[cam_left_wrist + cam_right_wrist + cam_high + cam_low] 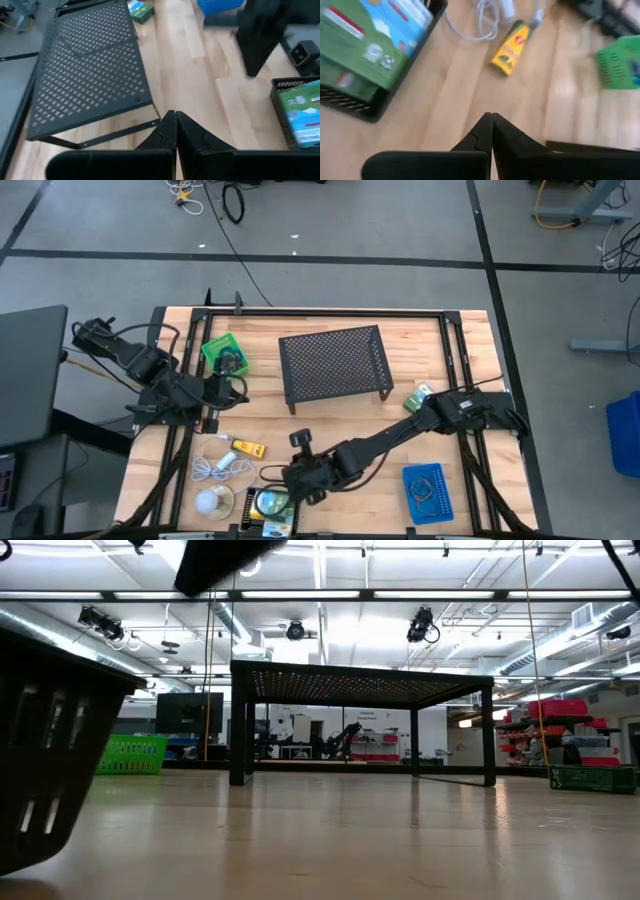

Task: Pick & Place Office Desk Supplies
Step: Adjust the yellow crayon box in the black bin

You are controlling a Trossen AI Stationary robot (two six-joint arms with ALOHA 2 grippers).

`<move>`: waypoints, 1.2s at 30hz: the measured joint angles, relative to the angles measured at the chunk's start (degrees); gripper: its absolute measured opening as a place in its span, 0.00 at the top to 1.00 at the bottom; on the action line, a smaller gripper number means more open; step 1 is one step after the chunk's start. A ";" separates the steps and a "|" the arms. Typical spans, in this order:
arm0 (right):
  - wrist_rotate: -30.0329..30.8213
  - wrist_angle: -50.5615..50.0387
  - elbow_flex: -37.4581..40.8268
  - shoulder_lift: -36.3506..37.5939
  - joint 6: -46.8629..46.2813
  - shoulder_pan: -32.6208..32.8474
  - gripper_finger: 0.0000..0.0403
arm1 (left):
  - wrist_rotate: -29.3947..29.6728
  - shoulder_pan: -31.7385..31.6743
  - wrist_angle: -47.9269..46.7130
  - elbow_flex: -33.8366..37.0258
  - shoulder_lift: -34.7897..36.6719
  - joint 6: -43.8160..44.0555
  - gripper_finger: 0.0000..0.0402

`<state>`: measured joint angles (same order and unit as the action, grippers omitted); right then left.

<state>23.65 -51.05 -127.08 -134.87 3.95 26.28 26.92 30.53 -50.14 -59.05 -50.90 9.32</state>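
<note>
black mesh riser: table centre | white coiled cable | white ball: near table edge

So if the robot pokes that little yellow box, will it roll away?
Probably not. The yellow box looks flat-sided and lies on its broad face on the wooden table, so it would likely slide or spin. It seems small and thin, so probably light. It looks like printed card, so a hard squeeze might dent it.
</note>
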 joint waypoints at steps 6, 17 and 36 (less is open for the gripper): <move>2.44 -2.37 0.19 -3.82 1.01 -0.05 0.99 | 0.60 5.21 1.48 0.02 -0.14 2.01 1.00; -5.38 14.15 10.67 -3.02 11.18 -4.61 0.96 | 7.54 12.23 5.80 0.07 -6.55 1.28 1.00; -5.28 19.72 10.72 -1.84 8.45 -10.76 0.74 | 9.28 12.25 5.77 0.07 -6.97 2.47 0.99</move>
<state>18.36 -31.33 -116.36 -136.70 12.40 15.52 36.20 42.78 -44.38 -58.98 -57.87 11.79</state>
